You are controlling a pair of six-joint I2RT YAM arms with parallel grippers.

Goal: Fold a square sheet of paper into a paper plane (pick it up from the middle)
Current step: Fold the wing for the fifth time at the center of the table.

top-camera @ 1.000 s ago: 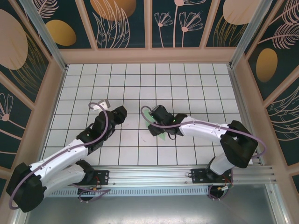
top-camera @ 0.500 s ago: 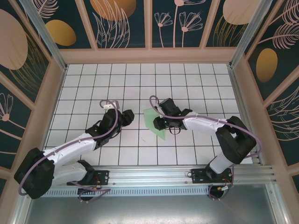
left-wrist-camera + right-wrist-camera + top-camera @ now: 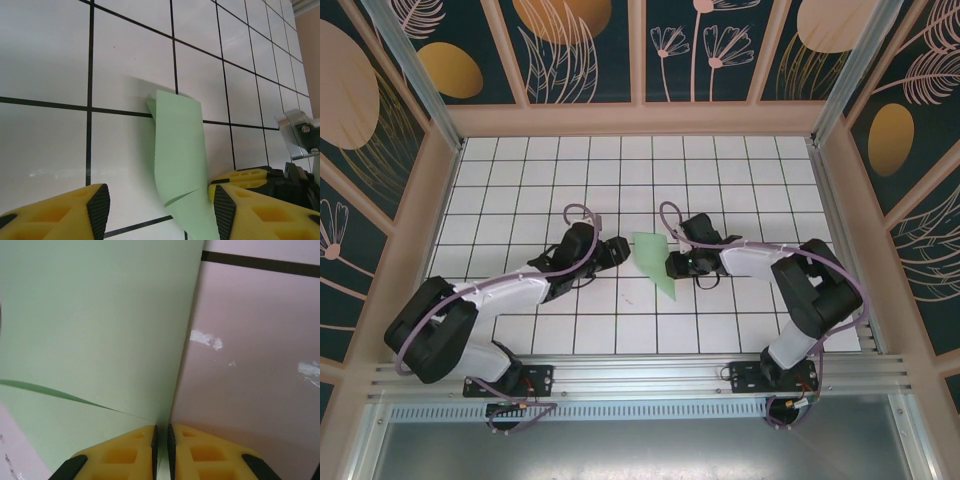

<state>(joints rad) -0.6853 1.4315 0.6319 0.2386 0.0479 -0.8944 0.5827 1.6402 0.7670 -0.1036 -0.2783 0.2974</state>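
The pale green paper plane (image 3: 653, 260), a slim folded wedge with its point toward the near side, stands partly raised off the white grid table. My right gripper (image 3: 673, 265) is shut on its right edge; in the right wrist view the yellow fingers (image 3: 125, 452) pinch the paper (image 3: 95, 325) with almost no gap. My left gripper (image 3: 618, 247) sits just left of the paper and is open. From the left wrist, the paper (image 3: 180, 150) curls up between the spread fingertips (image 3: 98, 205), nearer the right one. The right gripper's yellow fingers (image 3: 247, 176) show behind it.
The white gridded table (image 3: 620, 175) is walled by wooden rails and patterned panels (image 3: 640, 118). A metal rail (image 3: 650, 375) carrying both arm bases runs along the near edge. Both forearms lie low over the table's middle rows.
My right gripper has shut on the paper's edge and drawn slightly right, uncovering the paper. My left arm has swung right, bringing its open gripper up beside the paper.
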